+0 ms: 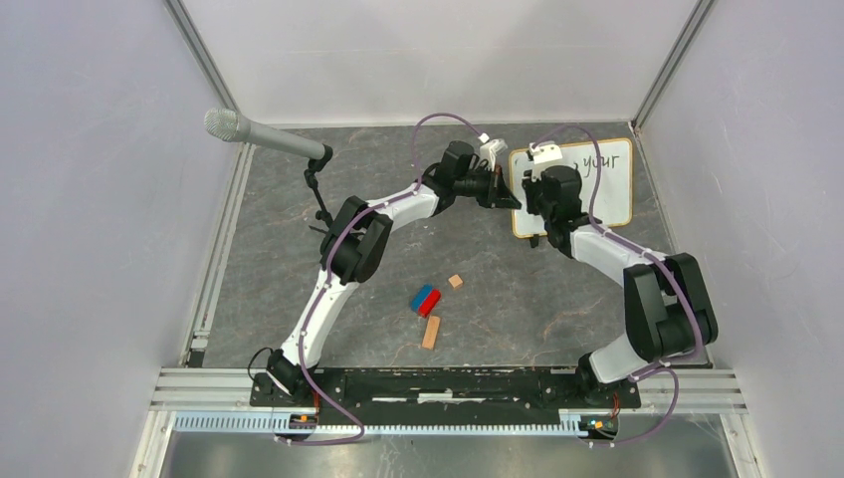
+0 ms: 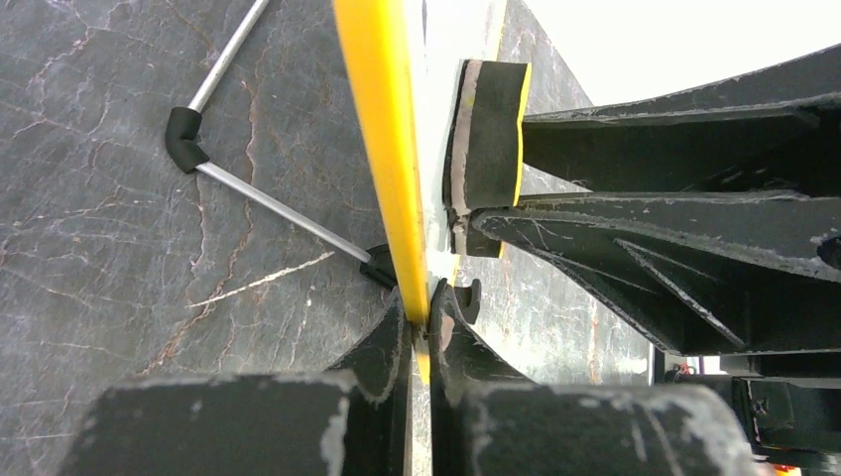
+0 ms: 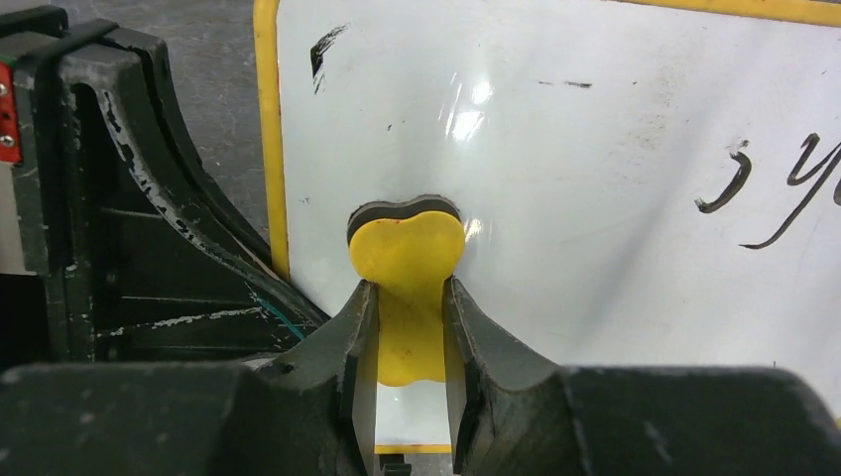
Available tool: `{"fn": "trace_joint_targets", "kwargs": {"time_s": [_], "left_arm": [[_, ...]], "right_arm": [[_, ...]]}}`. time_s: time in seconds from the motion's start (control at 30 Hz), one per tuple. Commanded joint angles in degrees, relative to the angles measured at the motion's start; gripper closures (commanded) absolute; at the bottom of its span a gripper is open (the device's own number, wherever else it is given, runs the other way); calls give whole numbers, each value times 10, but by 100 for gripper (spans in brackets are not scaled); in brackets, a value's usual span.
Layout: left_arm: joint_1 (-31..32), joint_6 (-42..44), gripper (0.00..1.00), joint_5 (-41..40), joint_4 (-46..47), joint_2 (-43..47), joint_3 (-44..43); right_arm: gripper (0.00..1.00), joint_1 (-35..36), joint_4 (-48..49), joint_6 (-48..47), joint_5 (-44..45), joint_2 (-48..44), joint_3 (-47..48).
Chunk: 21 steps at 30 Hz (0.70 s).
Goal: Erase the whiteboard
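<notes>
L gripper (image 2: 421,319) pinches whiteboard (image 1: 604,195), R gripper (image 3: 409,302) – eraser (image 3: 407,248)

One whiteboard (image 1: 609,199), one yellow eraser (image 3: 407,263), one microphone (image 1: 264,136), two tan blocks (image 1: 455,281) (image 1: 430,332), one red-and-blue block (image 1: 426,300), possibly two.

Top view: bright, even, diffuse overhead light. Shadows on dark grey marbled tabletop (image 1: 518,309) soft and faint. Small white rectangular whiteboard with yellow frame (image 1: 607,189), far right, close to overexposed. Slight wide-angle lean at picture edges.

Right wrist view: two small glare spots on whiteboard, broad sheen around them. Dark handwriting (image 3: 732,188) at right sharp. Yellow heart-shaped eraser pad (image 3: 407,253) sharp. Black right gripper fingers (image 3: 357,337), nearest lens, soft.

Left wrist view: far right corner blown out to pure white. Black left gripper fingers (image 2: 387,367) blurred. Tabletop veins at left crisp.
</notes>
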<state>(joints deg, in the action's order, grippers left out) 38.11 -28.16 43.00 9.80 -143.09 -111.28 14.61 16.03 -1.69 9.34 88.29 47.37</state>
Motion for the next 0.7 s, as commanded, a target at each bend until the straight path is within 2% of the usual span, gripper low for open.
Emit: {"fn": "trace_joint_targets", "kwargs": {"time_s": [0.0, 0.23, 0.33, 0.67], "left_arm": [[20, 78, 98, -5, -35, 5, -23], [23, 86, 98, -4, -47, 2, -30], [24, 88, 98, -5, -48, 1, -30], [23, 85, 98, 0, -49, -3, -35]], "right_arm": [[94, -13, -72, 16, 29, 12, 36], [94, 17, -77, 16, 11, 63, 131], [94, 22, -87, 46, 13, 82, 169], [94, 35, -93, 81, 17, 108, 231]]}}
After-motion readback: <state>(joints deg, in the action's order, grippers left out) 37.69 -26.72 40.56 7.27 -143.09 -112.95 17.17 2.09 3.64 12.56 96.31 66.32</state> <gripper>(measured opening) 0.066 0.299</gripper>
